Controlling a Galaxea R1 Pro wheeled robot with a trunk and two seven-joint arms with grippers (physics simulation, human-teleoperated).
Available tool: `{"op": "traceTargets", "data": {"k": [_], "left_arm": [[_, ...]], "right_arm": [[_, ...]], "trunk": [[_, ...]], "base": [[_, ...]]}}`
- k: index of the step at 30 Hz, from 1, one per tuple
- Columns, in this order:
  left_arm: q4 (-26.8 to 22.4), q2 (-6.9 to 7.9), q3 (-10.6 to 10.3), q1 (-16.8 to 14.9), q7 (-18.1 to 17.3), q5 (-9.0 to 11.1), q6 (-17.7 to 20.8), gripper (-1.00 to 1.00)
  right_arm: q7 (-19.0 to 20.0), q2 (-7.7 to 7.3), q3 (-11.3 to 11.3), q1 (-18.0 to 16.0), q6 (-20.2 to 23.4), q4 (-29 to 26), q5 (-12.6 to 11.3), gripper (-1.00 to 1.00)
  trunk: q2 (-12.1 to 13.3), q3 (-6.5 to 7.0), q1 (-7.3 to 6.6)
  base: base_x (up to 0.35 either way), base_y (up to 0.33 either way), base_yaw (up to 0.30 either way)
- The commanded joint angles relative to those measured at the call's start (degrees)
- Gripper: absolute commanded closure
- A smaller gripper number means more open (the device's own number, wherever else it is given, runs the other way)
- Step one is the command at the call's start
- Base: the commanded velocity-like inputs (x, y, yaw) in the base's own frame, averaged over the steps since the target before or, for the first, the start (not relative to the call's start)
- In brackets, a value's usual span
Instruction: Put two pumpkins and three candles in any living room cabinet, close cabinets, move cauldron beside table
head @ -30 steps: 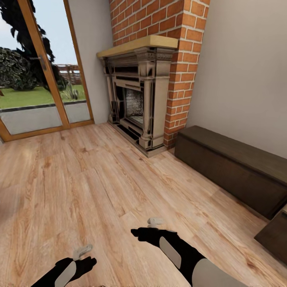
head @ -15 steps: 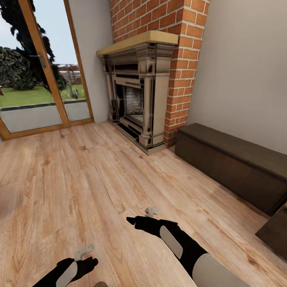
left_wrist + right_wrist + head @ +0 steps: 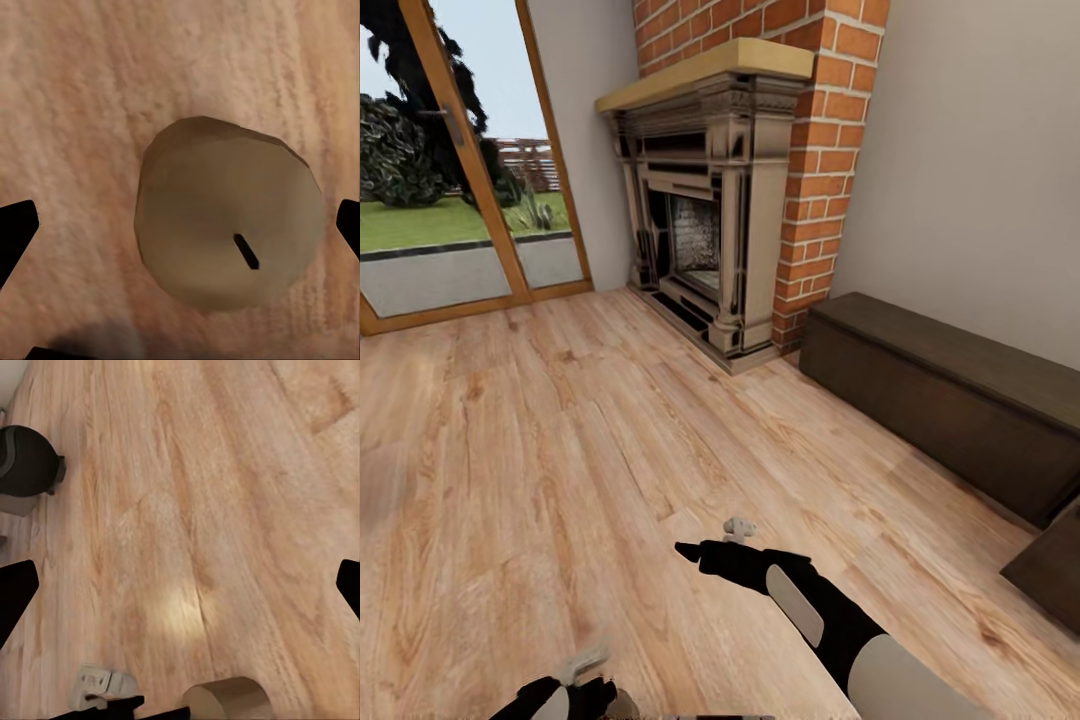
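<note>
Because the candle stands on the floor, the left gripper hangs above it with fingers wide, while the right gripper is wide and empty.

A brick fireplace stands beside glass doors.

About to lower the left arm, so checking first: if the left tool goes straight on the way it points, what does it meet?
The candle, most likely. It stands wick-up on the wooden floor, between the open fingers of the left tool. How far off it is, I cannot tell.
</note>
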Motion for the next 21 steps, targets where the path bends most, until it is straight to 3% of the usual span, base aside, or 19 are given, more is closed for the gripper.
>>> {"op": "traceTargets", "data": {"k": [1,10,15,21], "left_arm": [[0.1,-0.08,-0.7,0.0,0.5,0.6,-0.5,-1.0],[0.5,-2.11,-3.7,0.0,1.1,0.6,-3.7,-1.0],[2.7,-5.87,-6.4,0.0,1.6,-1.3,-8.9,-1.0],[3.2,-6.64,-7.0,0.0,1.6,-1.9,-9.7,-1.0]], "right_arm": [[0.0,-0.01,0.0,0.0,0.2,0.0,-0.3,-1.0],[0.0,-0.02,0.0,0.0,0.2,0.0,-0.3,-1.0],[0.1,-0.02,0.0,0.0,0.2,0.0,-0.3,-1.0],[0.1,-0.09,0.0,0.0,0.2,0.0,-0.3,-1.0]], "trunk": [[0.0,-0.28,0.01],[-0.2,-2.27,0.24],[-0.2,-2.27,0.24],[-0.2,-2.27,0.24]], "base": [[0.0,0.0,0.0],[0.0,0.0,0.0],[0.0,0.0,0.0],[0.0,0.0,0.0]]}}
